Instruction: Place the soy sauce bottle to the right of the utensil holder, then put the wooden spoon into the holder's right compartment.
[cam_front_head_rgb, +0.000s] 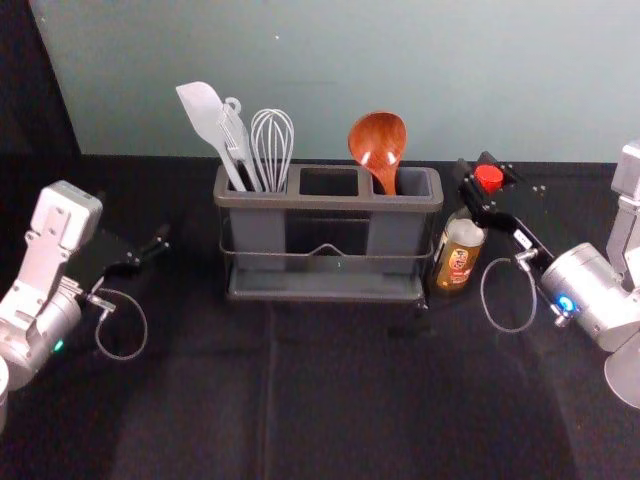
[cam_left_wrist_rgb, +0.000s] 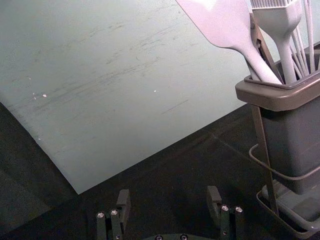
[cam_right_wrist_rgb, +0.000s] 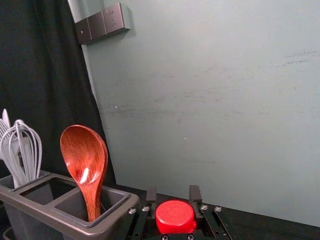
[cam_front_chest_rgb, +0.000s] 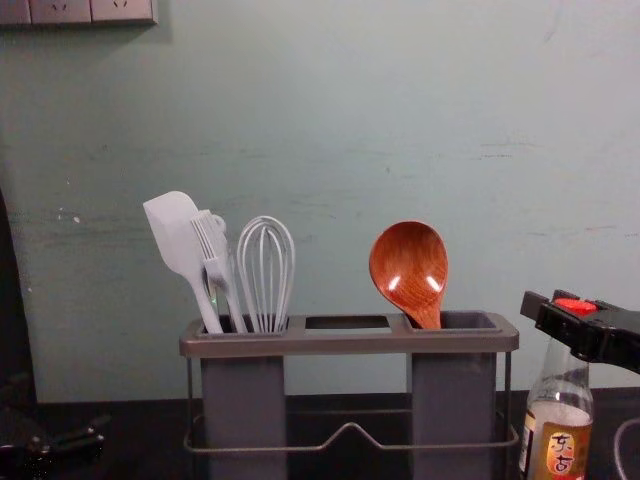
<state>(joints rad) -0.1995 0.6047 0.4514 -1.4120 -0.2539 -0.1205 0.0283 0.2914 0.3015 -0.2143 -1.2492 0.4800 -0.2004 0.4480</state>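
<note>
My right gripper (cam_front_head_rgb: 482, 184) is opening around the upper part of the soy sauce bottle (cam_front_head_rgb: 460, 252), just right of the utensil holder (cam_front_head_rgb: 330, 203). In the right wrist view, the fingers of my right gripper (cam_right_wrist_rgb: 173, 194) flank the red cap (cam_right_wrist_rgb: 175, 217). The chest view shows the bottle (cam_front_chest_rgb: 558, 425) upright; its base is cut off there. The wooden spoon (cam_front_head_rgb: 379, 146) leans bowl-up in the holder's right compartment. My left gripper (cam_front_head_rgb: 148, 252) is idle left of the holder; in its wrist view, the left gripper (cam_left_wrist_rgb: 168, 200) is open with nothing between its fingertips.
A white spatula (cam_front_head_rgb: 204, 115), a brush and a whisk (cam_front_head_rgb: 272, 145) stand in the holder's left compartment. The holder's wire frame (cam_front_chest_rgb: 340, 438) runs close beside the bottle. A pale wall (cam_front_head_rgb: 330, 70) rises behind the black-covered table (cam_front_head_rgb: 340, 400).
</note>
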